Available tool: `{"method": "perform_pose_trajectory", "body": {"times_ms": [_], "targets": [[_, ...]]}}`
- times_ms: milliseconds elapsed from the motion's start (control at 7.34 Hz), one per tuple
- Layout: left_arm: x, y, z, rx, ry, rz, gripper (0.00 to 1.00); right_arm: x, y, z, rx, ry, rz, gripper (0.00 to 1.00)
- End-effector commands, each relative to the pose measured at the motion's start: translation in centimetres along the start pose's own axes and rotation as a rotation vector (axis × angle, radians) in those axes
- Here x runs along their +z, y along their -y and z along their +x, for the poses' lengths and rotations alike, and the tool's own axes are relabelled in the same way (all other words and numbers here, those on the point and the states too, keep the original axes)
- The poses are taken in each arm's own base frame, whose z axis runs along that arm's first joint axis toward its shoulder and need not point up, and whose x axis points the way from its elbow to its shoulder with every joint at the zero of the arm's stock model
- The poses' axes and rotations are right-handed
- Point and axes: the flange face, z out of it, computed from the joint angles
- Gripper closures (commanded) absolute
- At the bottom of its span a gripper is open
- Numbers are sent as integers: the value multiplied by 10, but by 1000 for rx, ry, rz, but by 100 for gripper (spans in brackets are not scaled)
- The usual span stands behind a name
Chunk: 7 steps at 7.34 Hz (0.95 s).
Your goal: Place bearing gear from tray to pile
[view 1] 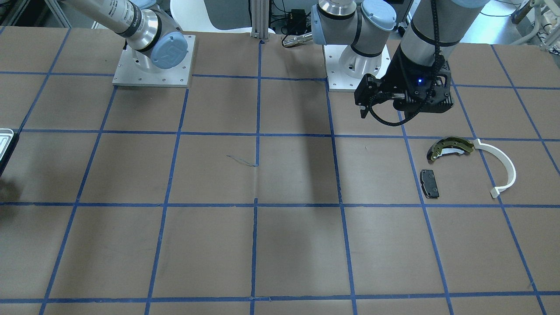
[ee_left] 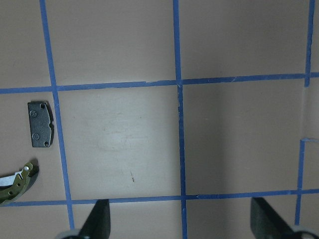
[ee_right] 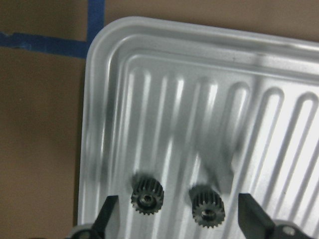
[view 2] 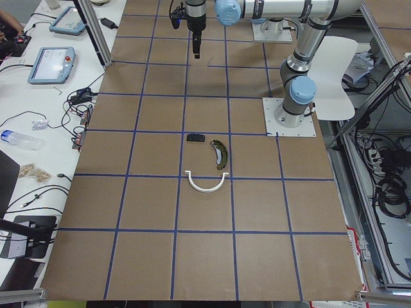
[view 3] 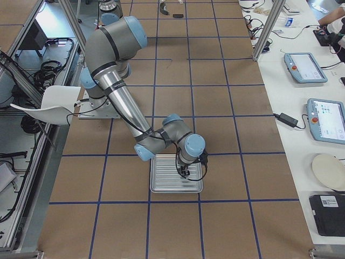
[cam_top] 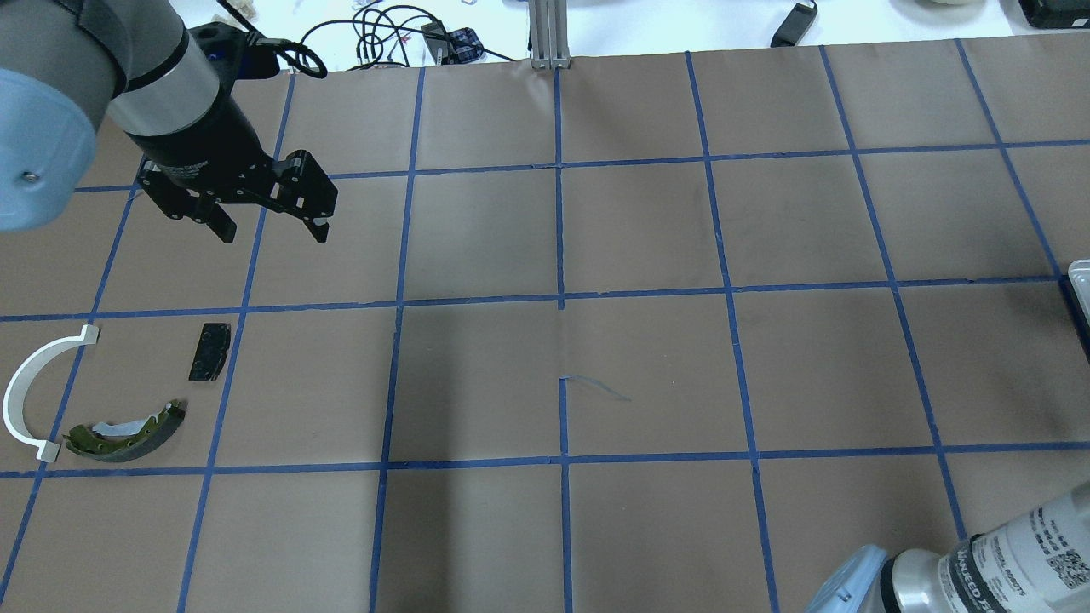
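The silver tray (ee_right: 107,64) lies under my right gripper (ee_right: 179,224), which is open and hangs low over it. Two small dark bearing gears (ee_right: 147,195) (ee_right: 208,207) sit side by side in the tray between the open fingers, untouched. The tray also shows in the exterior right view (view 3: 161,181). The pile lies at the other end of the table: olive-gold brake shoe (cam_top: 128,434), white arc (cam_top: 21,400), black brake pad (cam_top: 209,351). My left gripper (cam_top: 272,232) is open and empty, raised above the table beyond the pile.
Brown paper with a blue tape grid covers the table (cam_top: 562,255). The two arm bases (view 1: 153,61) (view 1: 358,65) stand at the robot's edge. Tablets and cables lie on the side bench (view 3: 307,67) past the table's far edge.
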Motion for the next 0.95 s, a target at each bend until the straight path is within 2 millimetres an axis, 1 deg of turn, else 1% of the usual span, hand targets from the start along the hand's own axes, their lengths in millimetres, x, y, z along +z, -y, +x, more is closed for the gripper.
{"method": "perform_pose_trajectory", "body": {"times_ms": [0, 136, 272, 408, 545, 681, 817], "targets": [[0, 0, 0, 1, 0, -1, 0, -5, -1, -2, -1, -7, 3, 15], [0, 0, 0, -1, 0, 1, 0, 1, 1, 0, -3, -1, 3, 21], [0, 0, 0, -1, 0, -1, 0, 0, 1, 1, -22, -2, 4, 21], [0, 0, 0, 1, 0, 1, 0, 2, 3, -2, -79, 3, 5, 21], [0, 0, 0, 1, 0, 1, 0, 0, 5, -2, -160, -4, 5, 18], [2, 1, 0, 1, -2, -4, 0, 9, 7, 1, -223, -16, 12, 11], [1, 0, 0, -1, 0, -2, 0, 12, 8, 2, -318, -19, 10, 8]]}}
